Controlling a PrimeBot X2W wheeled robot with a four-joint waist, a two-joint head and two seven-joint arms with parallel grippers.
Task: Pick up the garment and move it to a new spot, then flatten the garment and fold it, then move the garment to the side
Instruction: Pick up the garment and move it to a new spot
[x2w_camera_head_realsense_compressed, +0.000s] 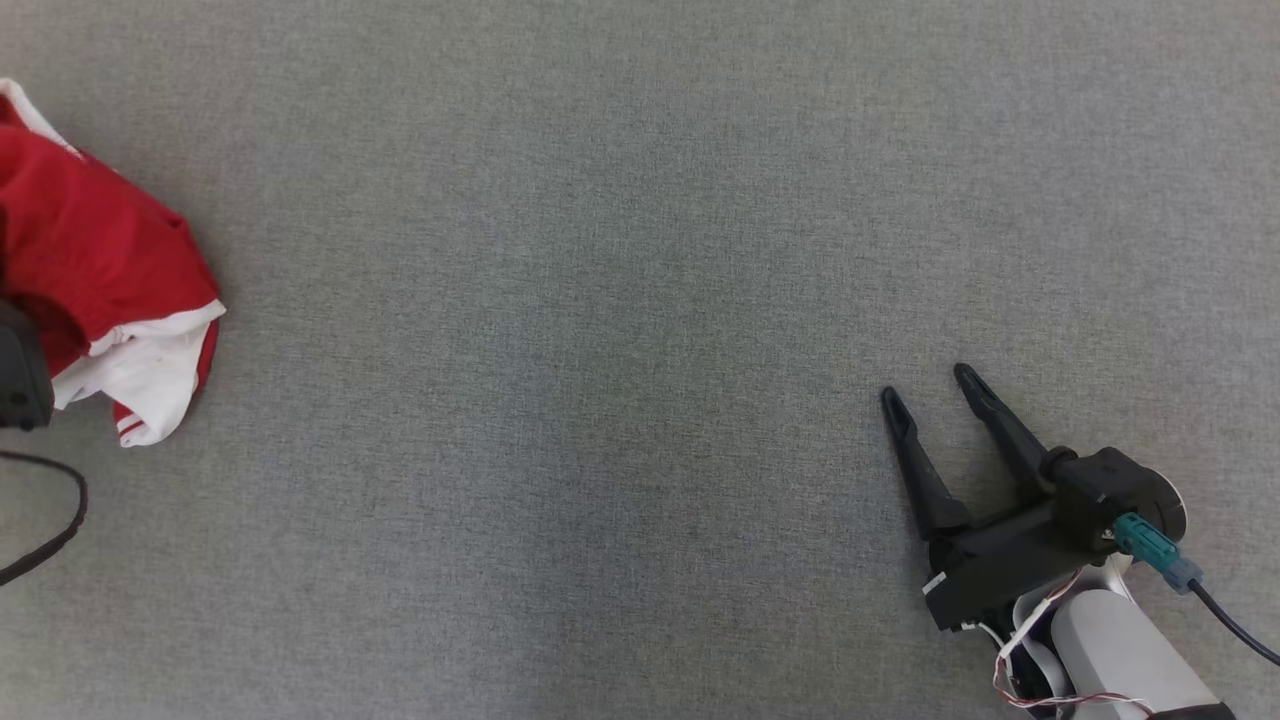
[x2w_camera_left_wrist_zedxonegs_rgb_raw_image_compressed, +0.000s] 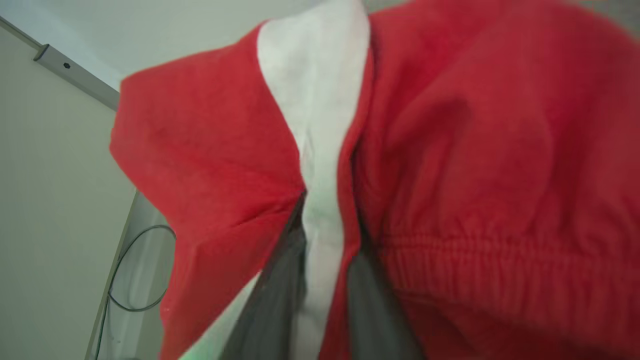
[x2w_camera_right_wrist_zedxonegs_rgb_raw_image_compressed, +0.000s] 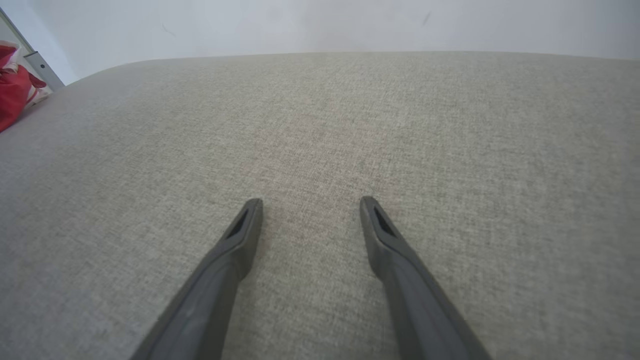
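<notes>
Garment (x2w_camera_head_realsense_compressed: 100, 250): red-and-white heap at the worktop's (x2w_camera_head_realsense_compressed: 600, 350) far left.
Left fingers (x2w_camera_left_wrist_zedxonegs_rgb_raw_image_compressed: 280, 295): narrow, pinched on its white strip.
Right fingers (x2w_camera_head_realsense_compressed: 925, 470): wide, empty, well apart to its right.
Nearer arm: left, so I'd carry with it.

The counter (x2w_camera_head_realsense_compressed: 640, 300) is covered in grey-beige woven fabric with a fine, even weave, and it lies flat across the head view. In the right wrist view its far edge curves softly downward. Behind it rises a plain pale wall (x2w_camera_right_wrist_zedxonegs_rgb_raw_image_compressed: 320, 25), off-white with a faint bluish cast. In the left wrist view a grey metal rail (x2w_camera_left_wrist_zedxonegs_rgb_raw_image_compressed: 75, 75) with a small hole runs slantwise above a cream panel (x2w_camera_left_wrist_zedxonegs_rgb_raw_image_compressed: 50, 225). The light is soft and even, with faint shadows.
</notes>
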